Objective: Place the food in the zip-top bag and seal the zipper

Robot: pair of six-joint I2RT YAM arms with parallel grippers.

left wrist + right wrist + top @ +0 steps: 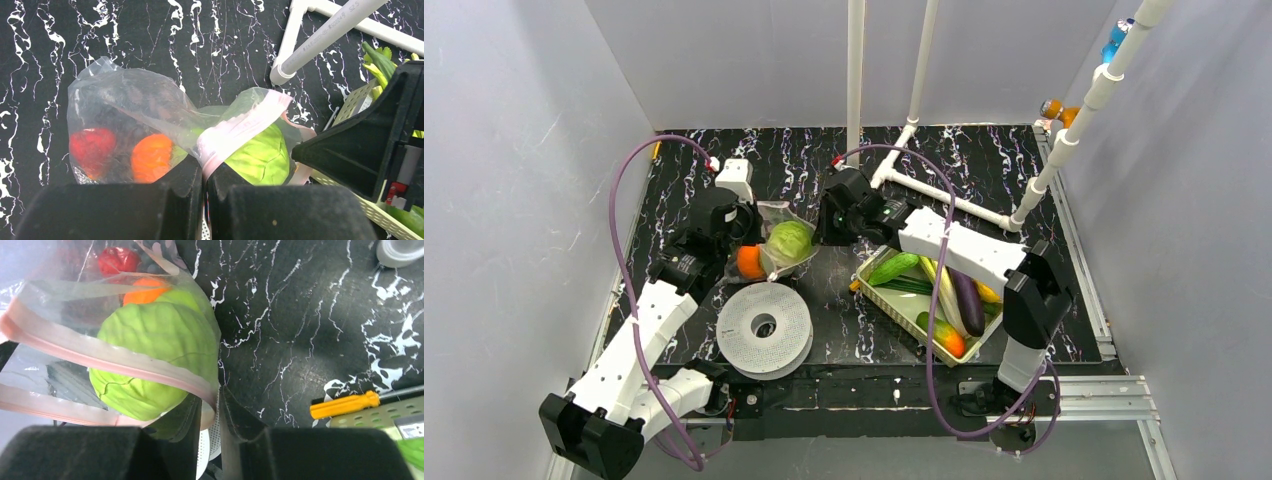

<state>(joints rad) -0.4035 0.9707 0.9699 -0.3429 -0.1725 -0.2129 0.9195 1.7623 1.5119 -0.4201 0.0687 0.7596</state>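
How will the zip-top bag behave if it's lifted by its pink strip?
Probably floppy: the zip-top bag is thin and crinkled, draped around its contents. Likely bottom-heavy, since the cabbage, orange piece and red piece fill it. The cabbage sits at the mouth and might roll out.

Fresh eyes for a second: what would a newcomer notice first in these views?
The zip-top bag left of centre, mouth stretched between both arms: the left gripper pinches the pink zipper, which runs into the right gripper. A green cabbage sits in that mouth, orange and red piece deeper in. The eggplant and cucumber wait in the tray, right.
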